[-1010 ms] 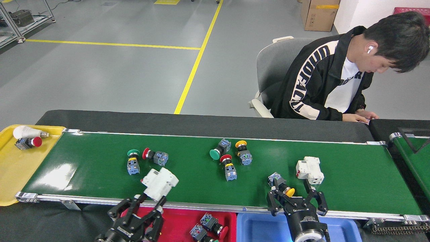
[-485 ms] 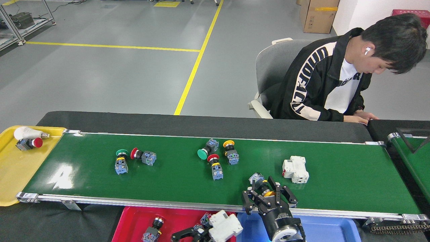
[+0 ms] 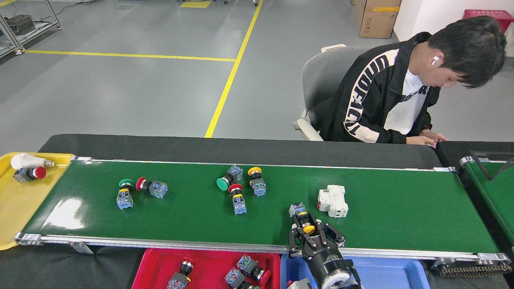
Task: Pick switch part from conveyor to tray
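Pincer (image 3: 308, 229) grips yellow-capped switch (image 3: 302, 218) near conveyor's (image 3: 401, 216) front rail.

Colours on my feed: glossy dark-green conveyor (image 3: 401, 208) with silver rails.

I see a yellow-capped switch part (image 3: 304, 222) at my black right tool (image 3: 315, 237), a white breaker (image 3: 333, 200), a yellow tray (image 3: 16, 200) on the left, red tray (image 3: 160, 265) and blue tray (image 3: 385, 273) below, and a black surface (image 3: 241, 148).

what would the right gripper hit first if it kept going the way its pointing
The right gripper points up the conveyor, and the yellow-capped switch is already held in its fingers, so it wouldn't hit that. What it would meet first beyond that is unclear.
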